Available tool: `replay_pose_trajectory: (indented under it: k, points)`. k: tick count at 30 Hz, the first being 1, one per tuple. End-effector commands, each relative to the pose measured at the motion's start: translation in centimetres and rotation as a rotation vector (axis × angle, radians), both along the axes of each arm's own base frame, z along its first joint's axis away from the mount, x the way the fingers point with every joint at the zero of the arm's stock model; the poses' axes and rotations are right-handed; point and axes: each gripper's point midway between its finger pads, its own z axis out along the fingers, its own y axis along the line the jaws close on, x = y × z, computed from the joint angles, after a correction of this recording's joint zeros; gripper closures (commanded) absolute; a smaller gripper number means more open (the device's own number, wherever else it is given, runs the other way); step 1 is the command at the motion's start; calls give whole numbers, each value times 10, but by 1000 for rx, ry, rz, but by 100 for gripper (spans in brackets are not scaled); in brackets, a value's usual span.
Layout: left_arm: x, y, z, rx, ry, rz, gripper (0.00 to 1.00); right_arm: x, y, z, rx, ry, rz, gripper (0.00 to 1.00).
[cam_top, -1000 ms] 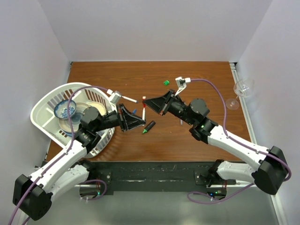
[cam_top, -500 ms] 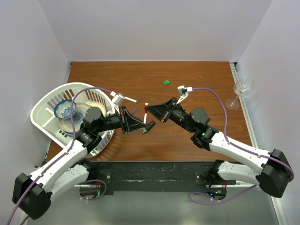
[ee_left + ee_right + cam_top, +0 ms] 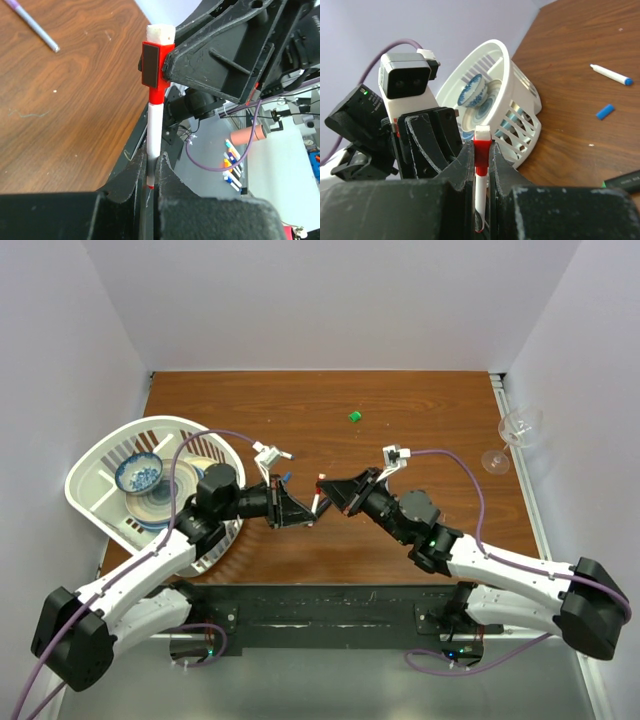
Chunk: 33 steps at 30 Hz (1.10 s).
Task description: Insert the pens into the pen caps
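The white pen (image 3: 154, 130) stands pinched in the closed left end effector (image 3: 149, 164). Its tip sits in the red cap (image 3: 156, 70), which is clamped by the right end effector (image 3: 481, 150) over the wood-grain tabletop (image 3: 420, 400). The ribbed white basket (image 3: 95, 465) is at 9 o'clock, the clear glass (image 3: 515, 428) near 3, and the green cap (image 3: 354, 416) at 1.

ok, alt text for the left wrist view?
The left gripper clamps the lower end of an upright thin white pen, while the right gripper pinches the red cap on its top end. Brown wooden table fills the left side.
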Motion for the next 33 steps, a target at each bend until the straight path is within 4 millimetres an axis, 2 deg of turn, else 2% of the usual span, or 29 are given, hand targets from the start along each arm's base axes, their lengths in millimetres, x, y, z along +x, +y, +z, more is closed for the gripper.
replay_pose_trajectory:
  k: [1,4,6,12,21,27,30,32,33]
  points:
    - [66,8,60,-81,-244,266,100,-62,16,-68,-166,148,236,100]
    - [68,8,62,-90,-251,268,100,-70,14,-80,-171,183,255,100]
    - [72,10,64,-74,-266,286,100,-76,19,-80,-152,192,281,100]
    - [83,8,74,-56,-302,314,100,-92,29,-97,-193,249,293,100]
    - [101,16,62,31,-307,384,100,-108,36,-108,-247,298,302,100]
    - [107,15,60,33,-294,399,100,-107,43,-98,-242,311,257,100]
    - [103,11,67,21,-312,368,100,-97,38,-85,-231,289,199,100]
    - [98,10,73,9,-325,344,100,-88,35,-65,-204,255,157,100]
    - [94,8,73,5,-327,323,100,-83,29,-64,-239,234,126,100]
